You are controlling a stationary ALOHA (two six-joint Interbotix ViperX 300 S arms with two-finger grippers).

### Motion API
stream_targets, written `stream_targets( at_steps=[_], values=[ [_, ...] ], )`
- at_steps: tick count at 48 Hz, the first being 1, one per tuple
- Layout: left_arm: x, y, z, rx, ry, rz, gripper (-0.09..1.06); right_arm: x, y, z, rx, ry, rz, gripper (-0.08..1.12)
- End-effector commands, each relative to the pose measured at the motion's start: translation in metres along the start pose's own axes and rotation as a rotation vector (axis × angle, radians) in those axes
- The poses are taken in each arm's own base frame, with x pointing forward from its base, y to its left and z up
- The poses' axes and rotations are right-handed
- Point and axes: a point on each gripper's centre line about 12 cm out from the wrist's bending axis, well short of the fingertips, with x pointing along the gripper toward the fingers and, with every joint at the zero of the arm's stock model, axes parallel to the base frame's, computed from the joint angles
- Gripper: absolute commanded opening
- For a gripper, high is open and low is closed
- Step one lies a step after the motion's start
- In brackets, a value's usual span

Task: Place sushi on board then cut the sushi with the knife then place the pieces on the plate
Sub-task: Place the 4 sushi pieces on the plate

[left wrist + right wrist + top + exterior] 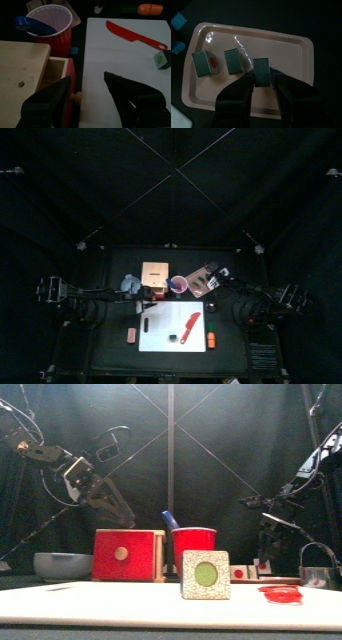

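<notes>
You have three sushi pieces (232,61) on the tray (298,55), right claw (262,79) releasing the third piece (261,67), a fourth piece (160,59) on the board (120,55), left claw (88,82) released.

white board (160,318), red knife (130,32), pink tray (298,44) (dark green sushi blocks (233,61))

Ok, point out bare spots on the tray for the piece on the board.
The tray is bare from the piece by the right claw out to its end rim, and along both long rims. It is crowded where the three pieces sit in a row.
</notes>
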Motion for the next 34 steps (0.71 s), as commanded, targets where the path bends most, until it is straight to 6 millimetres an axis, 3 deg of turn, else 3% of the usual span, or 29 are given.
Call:
stream_targets(
  at_steps=[1,11,18,23,29,34],
  values=[
    [0.000,0.002,0.006,0.001,-0.020,0.004,0.90,-0.003,0.003,0.008,0.002,-0.028,0.013,0.77],
    [0.000,0.002,0.006,-0.003,-0.020,0.005,0.90,-0.011,0.002,0.013,0.012,-0.052,0.003,0.79],
    [0.000,0.001,0.006,0.000,-0.020,0.003,0.90,-0.043,0.015,0.026,-0.013,-0.148,0.031,0.79],
    [0.000,0.001,0.008,-0.003,-0.024,0.004,0.90,-0.072,0.046,0.033,-0.062,-0.245,0.152,0.80],
    [0.001,0.002,0.008,-0.002,-0.026,0.006,0.90,-0.107,0.111,0.029,-0.165,-0.342,0.466,0.80],
    [0.000,0.005,0.008,-0.002,-0.026,0.013,0.90,-0.120,0.157,0.021,-0.171,-0.330,0.686,0.80]
  ],
)
